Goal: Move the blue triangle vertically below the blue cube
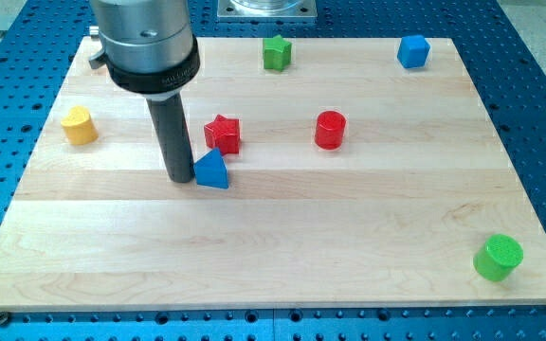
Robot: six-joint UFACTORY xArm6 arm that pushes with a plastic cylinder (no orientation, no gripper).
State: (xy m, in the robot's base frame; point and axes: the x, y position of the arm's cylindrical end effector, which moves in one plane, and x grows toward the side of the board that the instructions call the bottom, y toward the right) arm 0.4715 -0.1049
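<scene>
The blue triangle (212, 170) lies left of the board's middle, just below the red star (223, 134). My tip (179, 177) rests on the board right against the triangle's left side. The blue cube (412, 51) stands near the board's top right corner, far to the right of and above the triangle.
A red cylinder (330, 130) stands near the board's middle. A green star (276, 53) is at the top centre, a yellow block (80, 125) at the left, a green cylinder (498, 258) at the bottom right. The wooden board (273, 246) lies on a blue perforated table.
</scene>
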